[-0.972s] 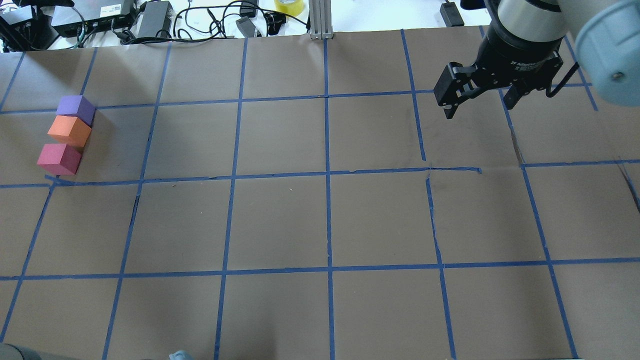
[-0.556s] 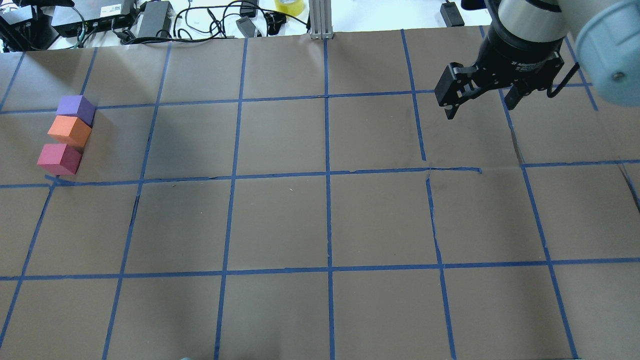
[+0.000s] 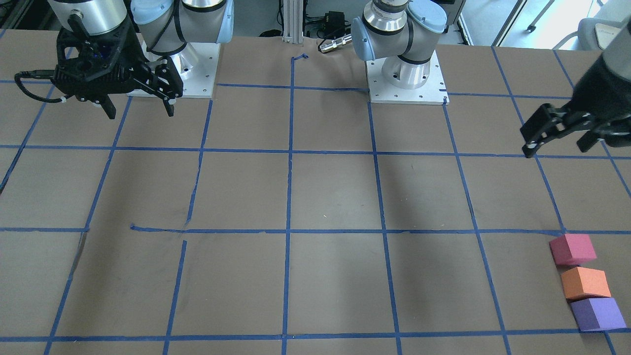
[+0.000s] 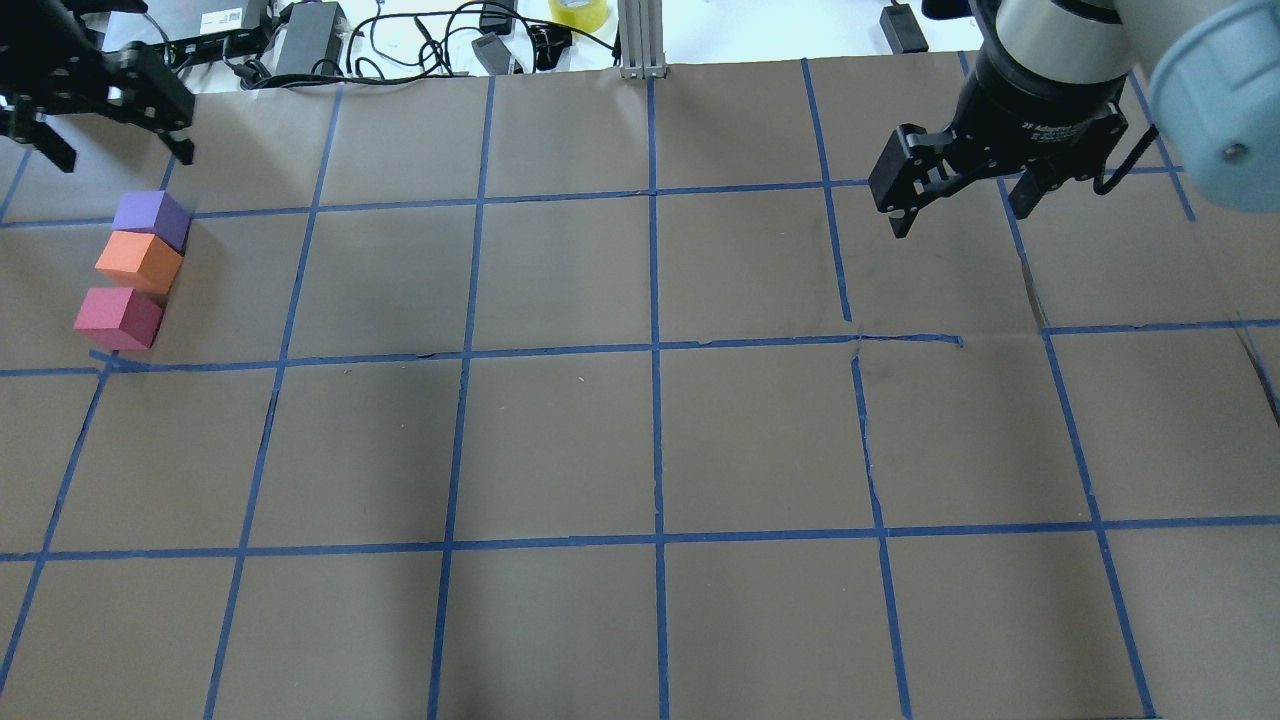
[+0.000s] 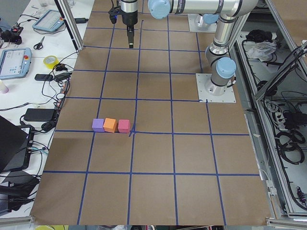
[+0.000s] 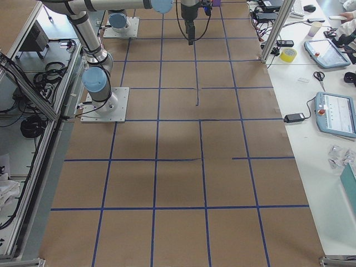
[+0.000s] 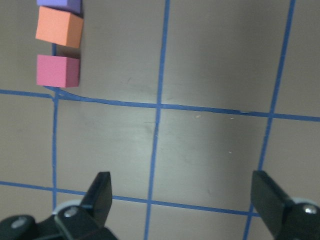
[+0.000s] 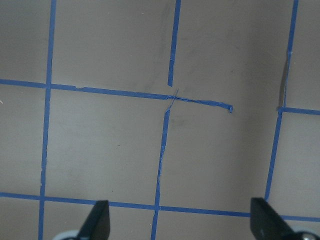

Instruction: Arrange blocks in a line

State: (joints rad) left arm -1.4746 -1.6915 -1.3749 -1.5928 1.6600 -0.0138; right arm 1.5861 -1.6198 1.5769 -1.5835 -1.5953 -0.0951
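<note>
Three small cubes stand close together in a straight row at the table's left end: purple block [image 4: 150, 218], orange block [image 4: 138, 260], pinkish-red block [image 4: 117, 317]. They also show in the front view, pinkish-red [image 3: 572, 249], orange [image 3: 585, 283], purple [image 3: 597, 314], and at the top left of the left wrist view [image 7: 58, 71]. My left gripper [image 4: 125, 160] [image 3: 558, 146] [image 7: 182, 200] is open and empty, high above the table near the row. My right gripper [image 4: 960, 215] [image 3: 140, 112] [image 8: 180, 220] is open and empty above the far right of the table.
Brown paper with a blue tape grid [image 4: 655, 345] covers the table. Cables and power adapters [image 4: 310, 35], a tape roll [image 4: 580, 12] and an aluminium post [image 4: 640, 40] lie beyond the far edge. The two arm bases [image 3: 406, 74] stand at the near edge.
My left gripper has come into the overhead view at the top left, beside the block row. The blocks have not moved. The right gripper has barely shifted.
</note>
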